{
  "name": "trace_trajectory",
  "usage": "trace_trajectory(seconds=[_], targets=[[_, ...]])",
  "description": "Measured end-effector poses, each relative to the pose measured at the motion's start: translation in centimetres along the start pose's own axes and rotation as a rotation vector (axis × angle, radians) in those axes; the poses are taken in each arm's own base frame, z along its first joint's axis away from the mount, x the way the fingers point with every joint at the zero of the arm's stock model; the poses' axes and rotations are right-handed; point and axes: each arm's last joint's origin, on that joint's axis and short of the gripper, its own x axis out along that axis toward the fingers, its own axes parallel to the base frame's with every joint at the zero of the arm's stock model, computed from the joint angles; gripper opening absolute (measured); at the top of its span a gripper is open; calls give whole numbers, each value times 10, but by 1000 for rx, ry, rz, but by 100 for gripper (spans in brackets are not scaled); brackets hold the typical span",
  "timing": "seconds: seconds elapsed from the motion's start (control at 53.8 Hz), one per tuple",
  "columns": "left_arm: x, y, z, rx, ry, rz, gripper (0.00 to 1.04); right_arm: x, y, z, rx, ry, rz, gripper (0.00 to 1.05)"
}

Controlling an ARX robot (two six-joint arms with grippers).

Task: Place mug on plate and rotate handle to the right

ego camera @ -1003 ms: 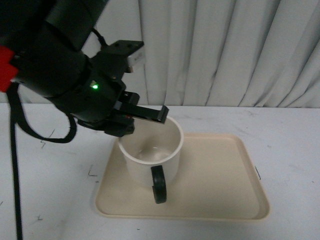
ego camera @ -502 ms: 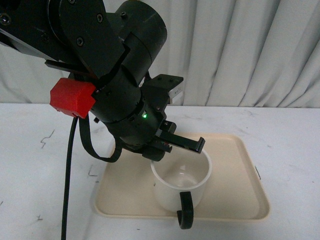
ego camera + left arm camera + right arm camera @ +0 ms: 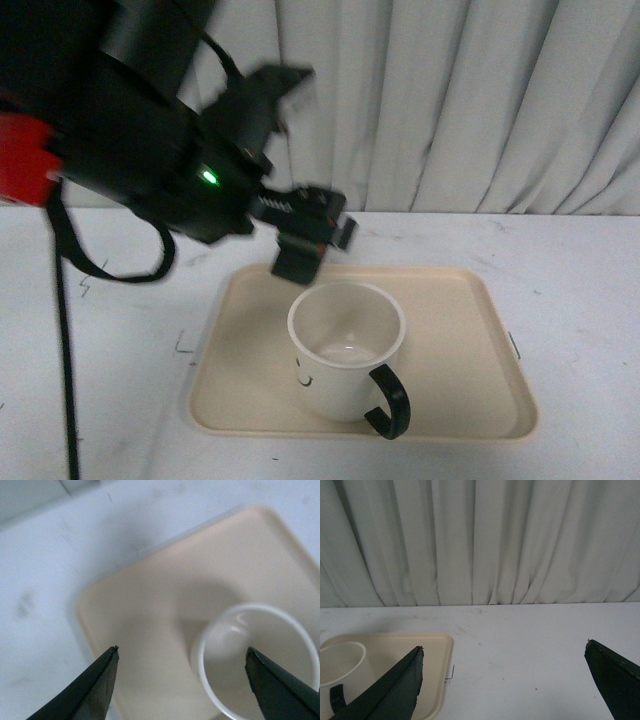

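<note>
So the mug [image 3: 345,350] is sitting upright on the plate [image 3: 460,330], close to the near rim and a bit left of the middle. The handle [image 3: 390,405] sticks out toward the robot and to the right, kind of diagonal, and its lower end reaches about to the near rim. You can just make out a bit of black drawing low on the mug's left side. The left gripper [image 3: 181,649] hangs above and behind the mug, not touching it. It's blurry in the front view, but its wrist cam shows the fingers spread wide with nothing in them, just plate and the mug's rim down below. The right gripper [image 3: 503,645] is off to the right of the plate over the bare white table [image 3: 580,300], jaws wide apart too, holding nothing and facing the curtain [image 3: 450,100].
</note>
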Motion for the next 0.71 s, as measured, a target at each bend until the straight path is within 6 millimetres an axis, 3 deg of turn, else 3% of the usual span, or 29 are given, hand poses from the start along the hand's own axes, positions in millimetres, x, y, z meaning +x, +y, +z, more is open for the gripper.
trace_trajectory(seconds=[0.037,0.111,0.167,0.242,0.316,0.334,0.427,0.446,0.706], targets=[[-19,5,4,16,-83,5,86,0,0,0,0,0,0,98],[-38,11,14,31,-169,32,97,0,0,0,0,0,0,98],[-40,12,20,23,-309,115,96,0,0,0,0,0,1,98],[-40,13,5,-64,-486,303,84,0,0,0,0,-1,1,98],[-39,16,-55,-150,-511,417,66,0,0,0,0,0,-2,98],[-42,19,-62,-164,-527,427,62,0,0,0,0,-1,-2,98],[-80,33,-68,-214,-714,480,42,0,0,0,0,0,0,98],[-134,31,-150,-218,-711,452,2,0,0,0,0,0,0,98],[-147,35,-172,-224,-700,457,2,0,0,0,0,0,0,98]])
